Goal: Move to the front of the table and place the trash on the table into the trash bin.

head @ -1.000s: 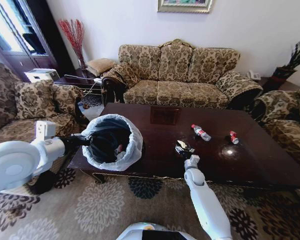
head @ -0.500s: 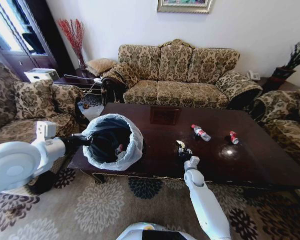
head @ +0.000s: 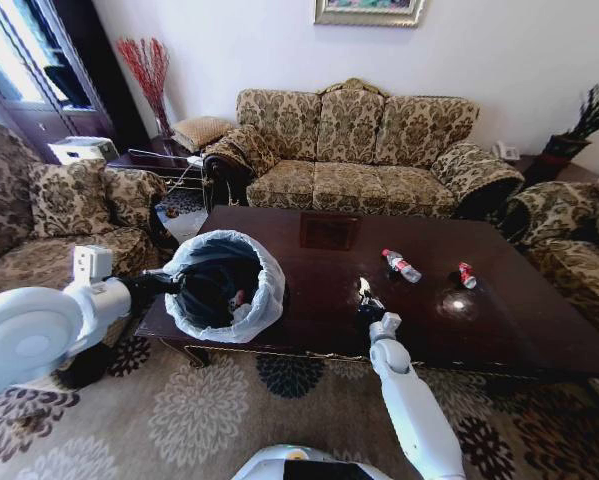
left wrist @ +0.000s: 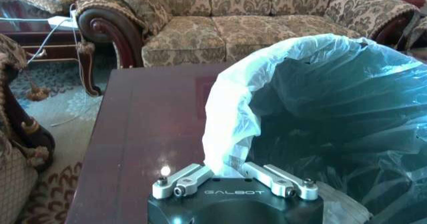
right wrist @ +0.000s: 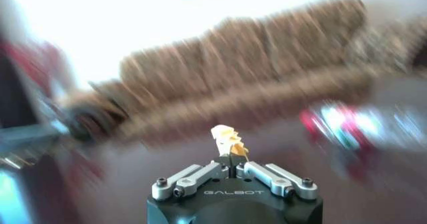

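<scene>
The trash bin [head: 222, 288], lined with a whitish bag [left wrist: 313, 99], hangs tilted at the left end of the dark table [head: 314, 275]. My left gripper [head: 172, 282] [left wrist: 228, 171] is shut on the liner at its rim. My right gripper [head: 364, 299] [right wrist: 229, 165] hovers just above the table's front middle, shut on a small crumpled pale paper bit [right wrist: 226, 138]. On the table's right half lie a clear red-capped bottle [head: 400, 265] and a crushed red can [head: 466, 274].
A patterned sofa [head: 359, 150] stands behind the table, with armchairs at the left [head: 69, 200] and right [head: 569, 240]. A patterned rug [head: 199, 400] covers the floor in front. Trash lies inside the bin.
My right gripper has lifted slightly off the table with the paper bit in its fingers. The left arm and the bin have stayed where they were.
</scene>
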Motion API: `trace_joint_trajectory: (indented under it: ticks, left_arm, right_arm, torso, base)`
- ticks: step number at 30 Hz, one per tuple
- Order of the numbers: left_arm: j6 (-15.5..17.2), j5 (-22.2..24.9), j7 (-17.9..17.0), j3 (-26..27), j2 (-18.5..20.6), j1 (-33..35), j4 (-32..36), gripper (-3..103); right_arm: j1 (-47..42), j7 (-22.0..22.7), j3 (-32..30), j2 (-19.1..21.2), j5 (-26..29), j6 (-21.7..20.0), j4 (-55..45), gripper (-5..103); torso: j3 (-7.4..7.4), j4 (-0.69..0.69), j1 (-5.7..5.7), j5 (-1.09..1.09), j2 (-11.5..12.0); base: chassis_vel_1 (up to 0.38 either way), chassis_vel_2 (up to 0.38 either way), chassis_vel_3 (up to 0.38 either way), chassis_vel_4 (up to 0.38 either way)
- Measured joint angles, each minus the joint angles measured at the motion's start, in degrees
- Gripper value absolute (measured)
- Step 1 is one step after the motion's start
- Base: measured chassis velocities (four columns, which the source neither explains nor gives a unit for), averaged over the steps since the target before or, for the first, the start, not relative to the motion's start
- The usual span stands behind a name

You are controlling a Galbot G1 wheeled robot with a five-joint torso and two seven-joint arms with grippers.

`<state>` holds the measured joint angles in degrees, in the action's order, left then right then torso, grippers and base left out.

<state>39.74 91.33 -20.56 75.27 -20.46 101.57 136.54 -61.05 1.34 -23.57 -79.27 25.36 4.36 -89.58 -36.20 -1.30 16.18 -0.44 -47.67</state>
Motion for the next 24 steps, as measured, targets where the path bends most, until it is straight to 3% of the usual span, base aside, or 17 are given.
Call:
trace_joint_trajectory:
  ticks: [3, 4, 8, 12, 14, 17, 24]
  left_arm:
    - [0.0, -0.1, -0.6, -0.5, -0.4, 0.4, 0.4, 0]
    - [0.0, -0.1, -0.6, -0.5, -0.4, 0.4, 0.4, 0]
    - [0.8, 0.6, -1.3, -0.8, -0.4, 1.3, 1.0, 0]
    - [1.2, 1.7, -1.9, -0.5, 0.6, 1.9, 1.1, 0]
    - [1.2, 1.8, -2.0, -0.5, 0.8, 2.0, 1.1, 0]
    - [1.3, 2.4, -2.2, -1.0, 2.0, 1.9, 1.7, 0]
    - [1.3, 3.8, -2.9, -0.9, 2.8, 1.8, 3.0, 0]
  right_arm:
    - [-2.5, -6.0, 1.9, 1.4, 3.1, 0.8, -14.9, 0]
    - [-2.5, -6.0, 1.9, 1.4, 3.1, 0.8, -14.9, 0]
    - [-2.7, -13.1, 7.4, 4.5, 10.1, -1.3, -31.6, 0]
    - [-2.2, -18.4, 11.8, 6.8, 11.8, -1.7, -39.0, 0]
    - [-2.2, -19.1, 12.7, 7.3, 12.0, -1.7, -40.1, 0]
    - [-2.0, -25.0, 17.4, 9.2, 11.0, -1.4, -43.6, 0]
    - [-2.3, -25.5, 22.5, 9.7, 4.2, -1.5, -42.1, 0]
  torso:
    - [0.01, -0.01, 0.00, -0.03, 0.0]
    - [0.01, -0.01, 0.00, -0.03, 0.0]
    - [0.01, -0.02, -0.01, -0.02, 0.0]
    - [0.01, -0.01, -0.01, -0.01, 0.0]
    - [0.01, -0.01, -0.01, -0.01, 0.0]
    - [0.01, 0.00, -0.01, 0.00, 0.0]
    - [0.00, 0.00, -0.01, 0.00, 0.0]
  base:
    - [0.000, 0.000, 0.000, 0.000]
    - [0.000, 0.000, 0.000, 0.000]
    - [0.000, 0.000, 0.000, 0.000]
    - [0.000, 0.000, 0.000, 0.000]
    - [0.000, 0.000, 0.000, 0.000]
    - [0.000, 0.000, 0.000, 0.000]
    - [0.000, 0.000, 0.000, 0.000]
